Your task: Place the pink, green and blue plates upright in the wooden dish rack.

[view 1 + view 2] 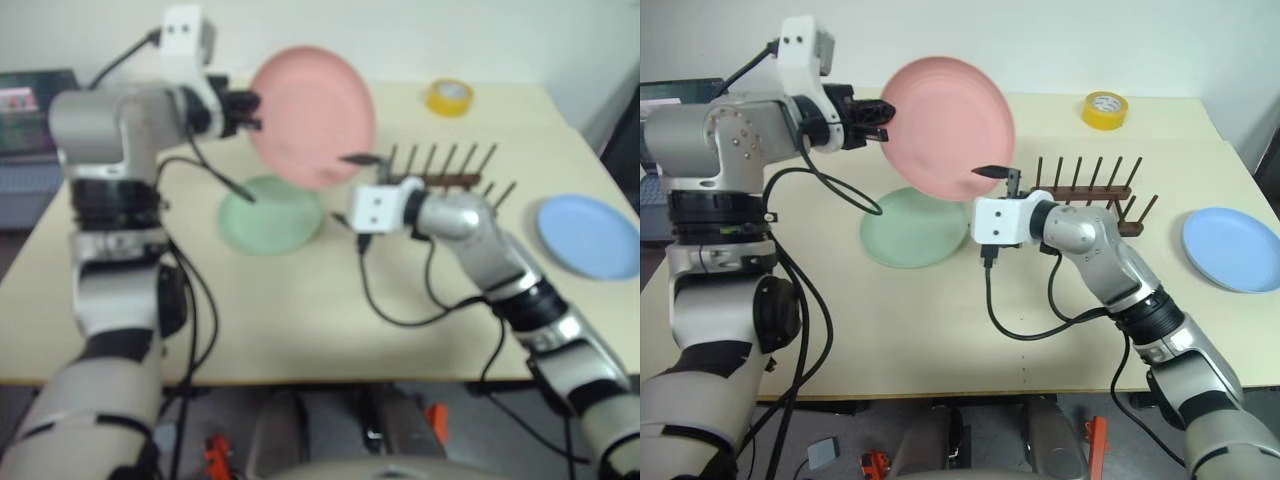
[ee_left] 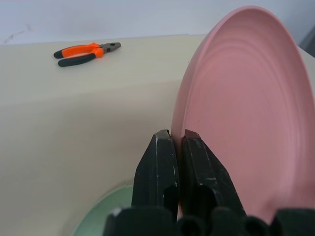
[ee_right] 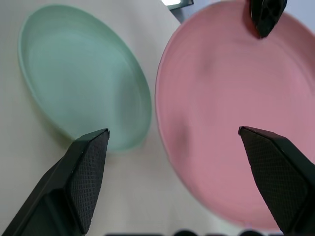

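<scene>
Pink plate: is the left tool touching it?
Touching. In the left wrist view the left tool has its two black fingers closed on the rim of the pink plate, holding it upright.

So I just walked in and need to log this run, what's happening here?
The robot is loading plates into the wooden dish rack. Its left end effector is shut on the rim of the pink plate, holding it up on edge above the table. The right end effector is wide open beside the plate's lower edge, not gripping it. The green plate and the blue plate lie flat on the table. The rack holds no plate yet.
</scene>
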Robot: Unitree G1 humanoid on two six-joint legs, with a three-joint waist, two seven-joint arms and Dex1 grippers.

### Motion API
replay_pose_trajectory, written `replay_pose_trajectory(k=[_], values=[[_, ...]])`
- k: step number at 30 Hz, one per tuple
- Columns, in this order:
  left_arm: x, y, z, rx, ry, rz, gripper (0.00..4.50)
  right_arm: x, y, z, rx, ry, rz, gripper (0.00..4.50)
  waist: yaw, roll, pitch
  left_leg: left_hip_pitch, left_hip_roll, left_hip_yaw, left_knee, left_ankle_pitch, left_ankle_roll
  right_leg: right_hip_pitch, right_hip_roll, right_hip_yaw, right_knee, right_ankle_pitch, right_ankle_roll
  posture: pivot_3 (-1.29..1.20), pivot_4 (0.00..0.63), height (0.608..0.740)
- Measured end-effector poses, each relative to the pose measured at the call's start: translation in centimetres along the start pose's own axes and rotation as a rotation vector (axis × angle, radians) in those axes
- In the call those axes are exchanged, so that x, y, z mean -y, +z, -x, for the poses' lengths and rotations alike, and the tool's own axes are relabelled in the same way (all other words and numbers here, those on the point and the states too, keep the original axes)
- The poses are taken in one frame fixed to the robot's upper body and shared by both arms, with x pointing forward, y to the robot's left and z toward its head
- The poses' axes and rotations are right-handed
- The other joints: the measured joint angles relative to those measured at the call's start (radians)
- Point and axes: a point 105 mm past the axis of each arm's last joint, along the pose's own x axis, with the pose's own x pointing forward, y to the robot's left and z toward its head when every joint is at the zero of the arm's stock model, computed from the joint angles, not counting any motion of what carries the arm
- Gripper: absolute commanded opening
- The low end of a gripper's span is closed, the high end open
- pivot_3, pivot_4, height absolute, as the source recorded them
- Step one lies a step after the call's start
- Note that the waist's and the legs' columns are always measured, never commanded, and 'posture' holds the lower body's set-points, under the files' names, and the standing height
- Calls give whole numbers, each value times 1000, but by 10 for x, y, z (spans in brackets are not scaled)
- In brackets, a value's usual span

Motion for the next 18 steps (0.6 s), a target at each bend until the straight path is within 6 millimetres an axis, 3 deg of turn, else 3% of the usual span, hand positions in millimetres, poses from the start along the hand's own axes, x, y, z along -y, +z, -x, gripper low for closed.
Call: replay_pose_trajectory(k=[5, 7, 9, 18], values=[[11, 0, 0, -5, -35, 25, 34, -4, 0, -9, -6, -22, 35, 4500, 1, 0, 0, 0, 0, 0, 0, 0, 0, 0, -1, 0, 0, 0, 0, 0, 150, 740], [13, 1, 1, -7, -36, 25, 0, -5, -3, -11, -19, -25, 41, 4096, 1, 0, 0, 0, 0, 0, 0, 0, 0, 0, -1, 0, 0, 0, 0, 0, 150, 740], [15, 1, 2, -9, -38, 21, 0, -6, -7, -12, -35, -26, 42, 3552, 0, 0, 0, 0, 0, 0, 0, 0, 0, 0, 0, 0, 0, 0, 0, 0, 150, 740], [20, 0, 1, -19, -51, 31, 0, -10, -16, -15, -63, -25, 52, 263, 0, 0, 0, 0, 0, 0, 0, 0, 0, 0, -1, 0, 0, 1, -1, 0, 150, 740]])
